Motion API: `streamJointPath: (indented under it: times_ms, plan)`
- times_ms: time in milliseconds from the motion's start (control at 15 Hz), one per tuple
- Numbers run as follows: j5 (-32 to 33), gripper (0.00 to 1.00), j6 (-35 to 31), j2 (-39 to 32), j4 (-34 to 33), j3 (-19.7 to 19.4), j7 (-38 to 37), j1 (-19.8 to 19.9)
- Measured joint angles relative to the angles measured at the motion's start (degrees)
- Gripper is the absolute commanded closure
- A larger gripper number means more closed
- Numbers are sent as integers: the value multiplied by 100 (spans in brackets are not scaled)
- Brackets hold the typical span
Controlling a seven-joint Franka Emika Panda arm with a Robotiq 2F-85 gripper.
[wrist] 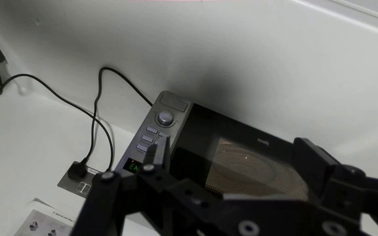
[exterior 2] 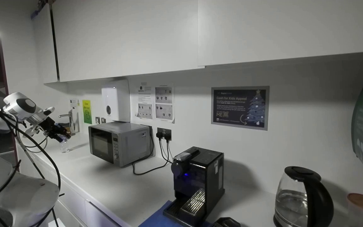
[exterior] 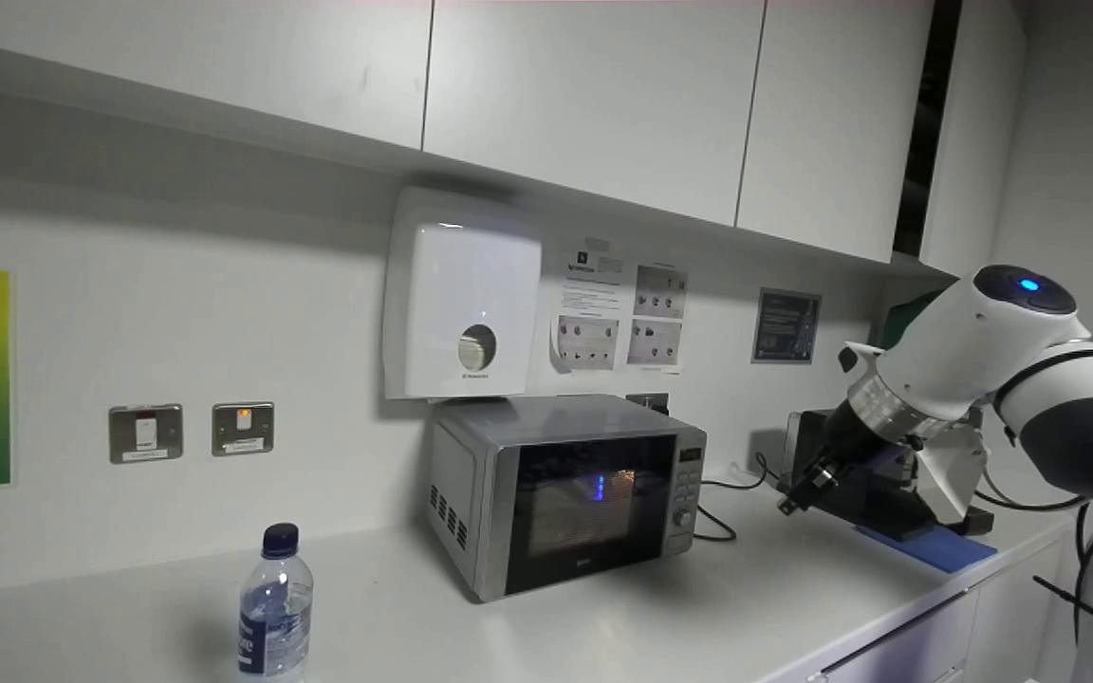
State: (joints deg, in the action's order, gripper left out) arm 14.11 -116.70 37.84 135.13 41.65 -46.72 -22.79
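My gripper [wrist: 233, 144] is open, with its two black fingers spread wide and nothing between them. It also shows in both exterior views [exterior: 805, 491] [exterior 2: 64, 136], held in the air above the counter. It faces the front of a silver microwave [wrist: 251, 160], apart from it. The microwave has a dark glass door, a knob [wrist: 165, 117] and grey buttons. The wrist picture stands upside down, and the left finger hides some buttons. The microwave also stands by the wall in both exterior views [exterior: 594, 507] [exterior 2: 121, 142]. A clear water bottle [exterior: 276, 617] with a dark cap stands upright on the counter.
A black coffee machine [exterior 2: 211, 170] sits by a blue mat [exterior 2: 156, 217]. A glass kettle [exterior 2: 291, 201] stands farther along the counter [exterior 2: 112, 189]. Black cables [exterior 2: 151, 171] run to a wall socket [exterior 2: 164, 133]. Cupboards [exterior: 594, 85] and a white dispenser [exterior: 466, 294] hang above.
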Motion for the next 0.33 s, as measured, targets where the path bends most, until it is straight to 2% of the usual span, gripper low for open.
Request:
streamJointPath:
  times_ms: [333]
  plan:
    - [-23, 0, 0, 0, 40, -58, 0, 50]
